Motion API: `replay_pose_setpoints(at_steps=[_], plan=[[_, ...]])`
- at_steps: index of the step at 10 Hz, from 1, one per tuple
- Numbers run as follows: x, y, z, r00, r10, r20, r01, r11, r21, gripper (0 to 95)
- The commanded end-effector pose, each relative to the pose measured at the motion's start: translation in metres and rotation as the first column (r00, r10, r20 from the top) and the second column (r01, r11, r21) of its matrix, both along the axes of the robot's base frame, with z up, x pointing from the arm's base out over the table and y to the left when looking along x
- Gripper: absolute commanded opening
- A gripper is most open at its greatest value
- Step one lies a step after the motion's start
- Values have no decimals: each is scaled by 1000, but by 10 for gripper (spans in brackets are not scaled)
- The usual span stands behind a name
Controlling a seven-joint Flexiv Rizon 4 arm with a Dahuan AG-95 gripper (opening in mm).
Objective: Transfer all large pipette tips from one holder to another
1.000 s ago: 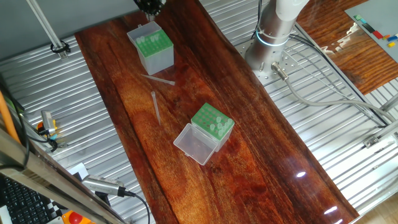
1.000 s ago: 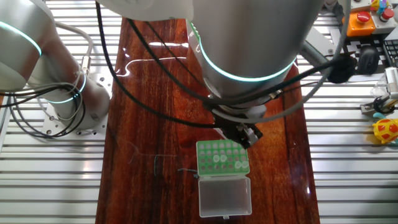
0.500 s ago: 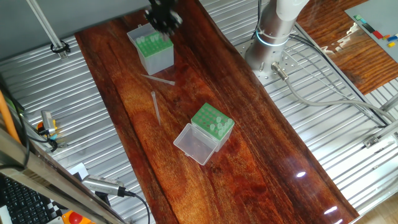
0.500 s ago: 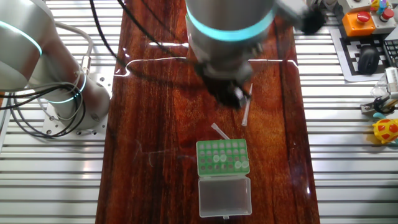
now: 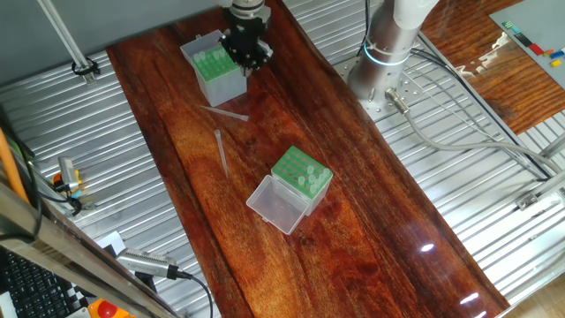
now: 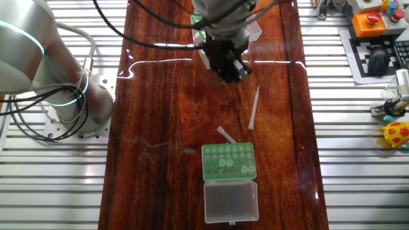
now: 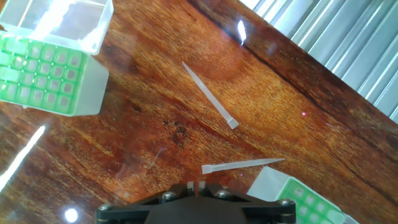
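Wood table (image 5: 371, 177): 2 pale tapered tips (image 7: 209, 95) lying flat.

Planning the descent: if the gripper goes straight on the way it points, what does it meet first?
Probably bare table, between the tall box and the two loose tips; depth is unclear. The gripper hangs beside the box.

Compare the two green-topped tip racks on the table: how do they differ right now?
The tall translucent white box with a green perforated insert stands near the far end, under the arm; the low green rack with a hinged clear plastic lid sits mid-table. The box is taller, with whitish walls; the rack is low and all green. The rack's lid lies flat on the table; the box's lid is also open. Both have green hole grids.
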State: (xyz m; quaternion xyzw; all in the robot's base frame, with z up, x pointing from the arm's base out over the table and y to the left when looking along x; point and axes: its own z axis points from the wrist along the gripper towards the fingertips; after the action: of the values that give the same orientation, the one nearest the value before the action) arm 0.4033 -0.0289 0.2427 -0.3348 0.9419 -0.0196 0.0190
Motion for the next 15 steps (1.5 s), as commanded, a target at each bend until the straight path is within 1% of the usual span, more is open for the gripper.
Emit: replay_pose_setpoints(at_steps=[1,2,3,4,5,6,7,8,9,10,11,12,13,14,15], plan=[[-7,68,-13,999,45,-21,-43,995,88,190],[-13,117,-20,999,-41,-25,43,996,77,190],[-16,137,-21,996,-82,-30,83,994,64,190],[-18,148,-21,993,-116,-35,118,992,54,190],[-17,138,-18,993,-117,-27,117,993,30,190],[-17,138,-18,999,-43,-29,44,999,11,190],[-17,138,-18,998,50,-35,-50,999,11,190],[-17,138,-18,993,104,-58,-104,995,10,190],[-17,138,-18,985,165,-57,-163,986,39,190],[-17,138,-18,983,174,-54,-171,984,55,190],[-18,162,-24,987,153,-46,-148,985,89,380],[-22,205,-30,992,119,-42,-116,990,85,380],[-26,231,-32,997,71,-43,-68,995,76,380],[-30,251,-34,999,15,-47,-13,998,56,380],[-30,248,-34,999,11,-46,-8,998,54,380]])
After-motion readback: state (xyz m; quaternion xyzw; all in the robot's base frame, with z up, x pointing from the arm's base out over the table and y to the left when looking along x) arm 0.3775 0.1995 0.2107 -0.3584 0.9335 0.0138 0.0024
